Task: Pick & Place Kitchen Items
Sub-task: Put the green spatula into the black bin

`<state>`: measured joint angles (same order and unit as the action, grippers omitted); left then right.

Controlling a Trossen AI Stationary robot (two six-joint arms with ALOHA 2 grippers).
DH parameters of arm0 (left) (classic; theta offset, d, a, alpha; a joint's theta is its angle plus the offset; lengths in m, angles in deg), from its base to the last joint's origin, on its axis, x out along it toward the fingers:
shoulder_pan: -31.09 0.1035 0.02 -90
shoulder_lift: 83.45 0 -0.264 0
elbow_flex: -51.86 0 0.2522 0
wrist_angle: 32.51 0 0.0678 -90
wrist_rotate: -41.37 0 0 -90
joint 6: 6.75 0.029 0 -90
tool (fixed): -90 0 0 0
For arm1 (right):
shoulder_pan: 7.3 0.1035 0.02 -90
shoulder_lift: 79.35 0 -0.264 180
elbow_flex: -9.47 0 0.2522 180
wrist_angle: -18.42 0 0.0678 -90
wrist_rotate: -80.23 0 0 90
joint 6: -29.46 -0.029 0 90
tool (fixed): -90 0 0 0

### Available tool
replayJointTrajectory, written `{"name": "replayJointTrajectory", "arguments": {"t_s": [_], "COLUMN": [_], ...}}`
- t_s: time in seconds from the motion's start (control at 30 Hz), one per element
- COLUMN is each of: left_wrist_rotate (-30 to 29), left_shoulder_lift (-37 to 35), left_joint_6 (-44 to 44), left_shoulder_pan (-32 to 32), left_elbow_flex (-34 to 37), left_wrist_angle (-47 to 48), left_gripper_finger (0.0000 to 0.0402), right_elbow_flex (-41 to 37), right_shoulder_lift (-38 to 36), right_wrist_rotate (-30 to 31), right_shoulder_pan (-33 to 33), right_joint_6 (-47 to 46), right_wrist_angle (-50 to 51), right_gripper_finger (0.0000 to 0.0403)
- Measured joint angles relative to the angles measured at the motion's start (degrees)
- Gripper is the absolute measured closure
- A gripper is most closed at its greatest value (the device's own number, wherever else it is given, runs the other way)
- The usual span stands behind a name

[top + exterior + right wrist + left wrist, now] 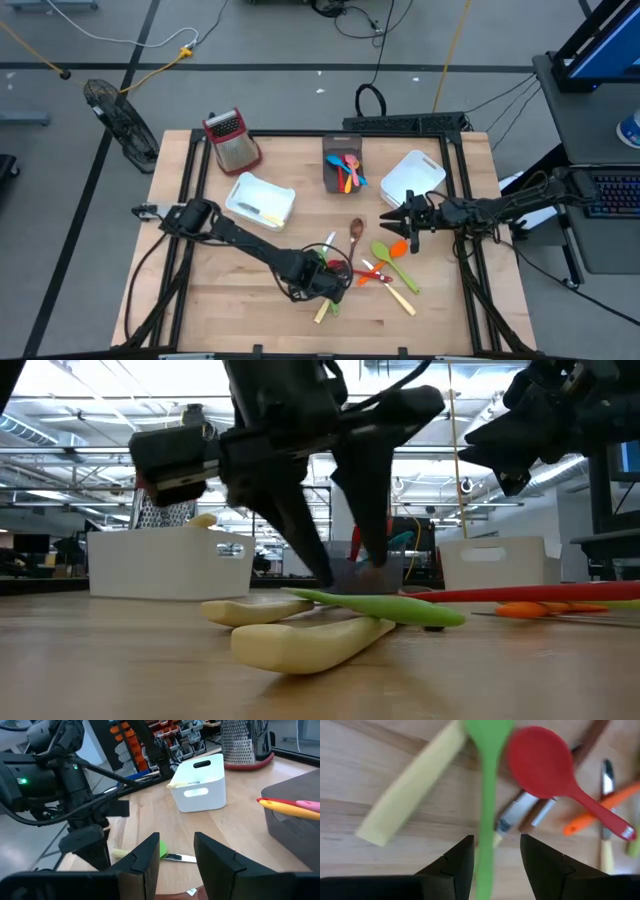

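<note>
Several kitchen items lie in a loose pile on the wooden table: a green utensil (487, 795), a red spoon (540, 762), a cream handle (410, 785), an orange piece (592, 815) and a brown wooden spoon (356, 232). The green utensil (390, 607) rests across cream-handled pieces (300, 645). My left gripper (496, 855) (325, 285) stands open low over the pile, pointing steeply down, one finger on either side of the green handle. I cannot tell whether a finger touches it. My right gripper (176, 852) (402, 222) hangs open and level above the table's right part, with nothing between its fingers.
A grey bin (342, 178) holding coloured utensils stands at the far middle. One white bin (262, 200) sits left of it and another (412, 178) right of it. A red-topped grater (232, 140) stands at the far left. More utensils (390, 262) lie right of the pile.
</note>
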<state>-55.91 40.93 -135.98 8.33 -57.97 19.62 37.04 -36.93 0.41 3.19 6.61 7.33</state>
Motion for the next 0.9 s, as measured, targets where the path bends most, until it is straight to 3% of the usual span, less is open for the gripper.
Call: {"name": "replayJointTrajectory", "arguments": {"t_s": [0.63,0.9], "left_wrist_rotate": [4.8,4.6], "left_shoulder_lift": [3.0,3.5], "left_joint_6": [5.2,13.0], "left_shoulder_pan": [2.0,1.7], "left_elbow_flex": [0.0,0.0], "left_wrist_angle": [1.0,-2.2], "left_gripper_finger": [0.0238,0.0238], "right_elbow_flex": [0.0,0.0], "right_shoulder_lift": [0.0,0.0], "right_wrist_rotate": [0.0,0.0], "right_shoulder_pan": [0.0,0.0], "right_joint_6": [0.0,0.0], "right_wrist_angle": [1.2,1.2], "right_gripper_finger": [0.0289,0.0289]}}
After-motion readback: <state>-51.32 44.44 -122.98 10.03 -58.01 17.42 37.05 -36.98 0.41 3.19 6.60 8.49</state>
